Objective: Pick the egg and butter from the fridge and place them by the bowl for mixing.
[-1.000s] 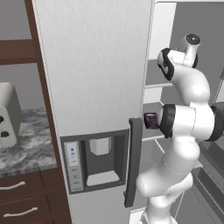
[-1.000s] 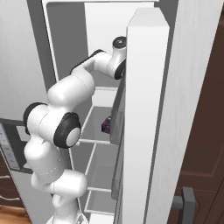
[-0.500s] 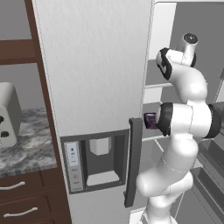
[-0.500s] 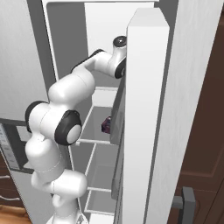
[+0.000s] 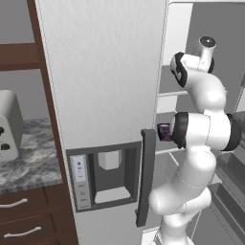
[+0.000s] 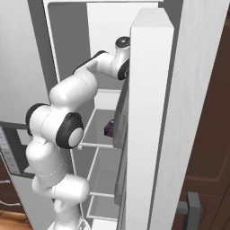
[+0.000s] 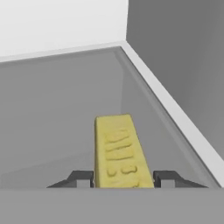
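The butter (image 7: pixel 117 151), a yellow stick, lies on a grey shelf (image 7: pixel 52 109) inside the fridge (image 5: pixel 105 72), close to the shelf's right back corner. My gripper (image 7: pixel 123 178) is shut on the butter, one dark fingertip (image 7: pixel 81 178) pressed to each long side at its near end. In both base views the arm (image 5: pixel 203 129) reaches up into the open fridge compartment (image 6: pixel 101 54), and the hand is hidden behind the open door (image 6: pixel 150 112). The egg and the bowl are out of view.
A dark purple cube (image 5: pixel 164 131) sits on a lower fridge shelf (image 6: pixel 96 134), below the arm's reach. The closed fridge door with dispenser panel (image 5: pixel 110 177) and dark handle (image 5: pixel 145 177) stands left. A toaster (image 5: pixel 7 124) rests on the stone counter (image 5: pixel 33 158) above brown drawers (image 5: pixel 28 220).
The arm's upper links have shifted only a little. The purple cube and the fridge doors stand as before.
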